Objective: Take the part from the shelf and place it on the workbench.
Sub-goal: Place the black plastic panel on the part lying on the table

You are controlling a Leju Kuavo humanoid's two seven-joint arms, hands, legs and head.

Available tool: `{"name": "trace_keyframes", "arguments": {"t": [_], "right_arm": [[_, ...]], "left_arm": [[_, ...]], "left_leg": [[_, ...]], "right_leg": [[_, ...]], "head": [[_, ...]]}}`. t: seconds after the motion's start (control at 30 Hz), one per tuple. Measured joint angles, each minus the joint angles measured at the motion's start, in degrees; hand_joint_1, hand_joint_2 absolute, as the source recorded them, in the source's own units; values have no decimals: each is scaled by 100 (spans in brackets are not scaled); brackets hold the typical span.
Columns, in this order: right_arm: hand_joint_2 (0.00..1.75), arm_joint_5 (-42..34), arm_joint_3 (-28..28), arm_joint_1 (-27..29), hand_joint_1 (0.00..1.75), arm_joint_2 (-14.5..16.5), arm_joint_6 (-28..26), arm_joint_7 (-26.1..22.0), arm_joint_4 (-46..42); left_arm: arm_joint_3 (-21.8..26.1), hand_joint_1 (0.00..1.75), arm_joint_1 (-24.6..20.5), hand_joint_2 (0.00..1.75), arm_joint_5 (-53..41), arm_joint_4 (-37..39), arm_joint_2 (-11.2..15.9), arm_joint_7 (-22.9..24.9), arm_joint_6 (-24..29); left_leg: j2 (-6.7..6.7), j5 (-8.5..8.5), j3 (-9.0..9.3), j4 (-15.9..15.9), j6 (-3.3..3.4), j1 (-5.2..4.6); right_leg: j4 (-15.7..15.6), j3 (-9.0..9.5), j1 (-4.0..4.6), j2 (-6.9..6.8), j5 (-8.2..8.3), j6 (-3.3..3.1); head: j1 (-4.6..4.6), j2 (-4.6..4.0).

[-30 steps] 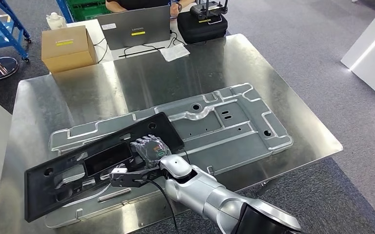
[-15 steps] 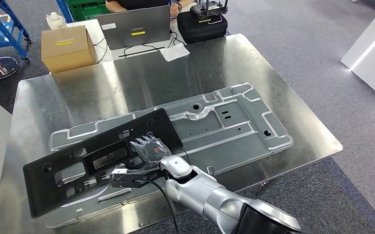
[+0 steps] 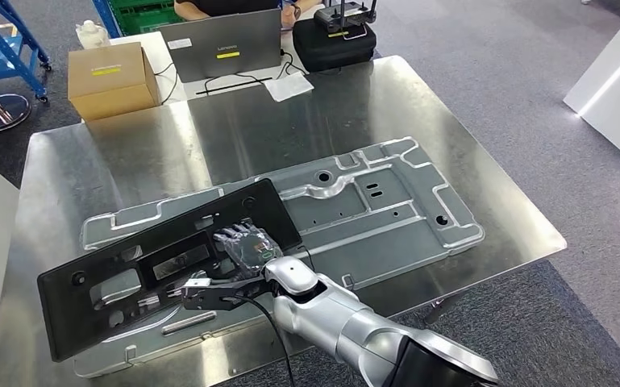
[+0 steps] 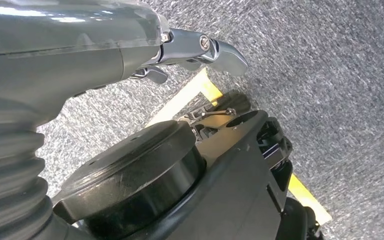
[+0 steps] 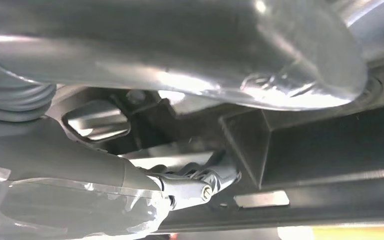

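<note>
The part is a long black plastic panel (image 3: 173,231) with several cut-outs. It hangs tilted over the left end of a silver stamped metal plate (image 3: 387,205) lying on the steel workbench (image 3: 290,121). My right hand (image 3: 246,246) is open over the panel near its right end, fingers lying above its face. In the right wrist view the fingers (image 5: 199,187) stretch out over the panel's dark face. My left hand (image 4: 80,45) hangs over grey carpet, fingers out and holding nothing.
Behind the workbench stand a cardboard box (image 3: 113,76), a laptop (image 3: 222,44) and a black case (image 3: 334,36), with a person (image 3: 210,6) seated behind them. A blue cart (image 3: 8,40) is at the far left. A yellow floor line (image 4: 199,90) runs below my left hand.
The black panel has shifted slightly under my right hand. The arm has barely moved.
</note>
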Motion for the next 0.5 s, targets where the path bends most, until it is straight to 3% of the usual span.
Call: {"name": "trace_keyframes", "arguments": {"t": [0.2,0.4,0.5], "right_arm": [[0,-63,-41,-306,0,-15,614,146,-1202],[0,-369,-228,-1224,0,-186,1282,607,-2472],[0,-335,-298,-1490,0,-245,1291,720,-2823]], "left_arm": [[0,0,10,175,118,0,0,-73,26],[-12,0,26,175,176,0,0,-137,38],[-44,0,24,175,165,0,0,-133,42]], "left_leg": [[4,0,-3,0,0,0],[4,2,-8,0,-2,0],[2,2,-7,0,-1,0]], "right_leg": [[0,-7,0,3,1,-1],[3,-12,0,2,1,-1],[2,-10,-1,0,1,-1]], "head": [[-1,-1],[-1,0],[0,0]]}}
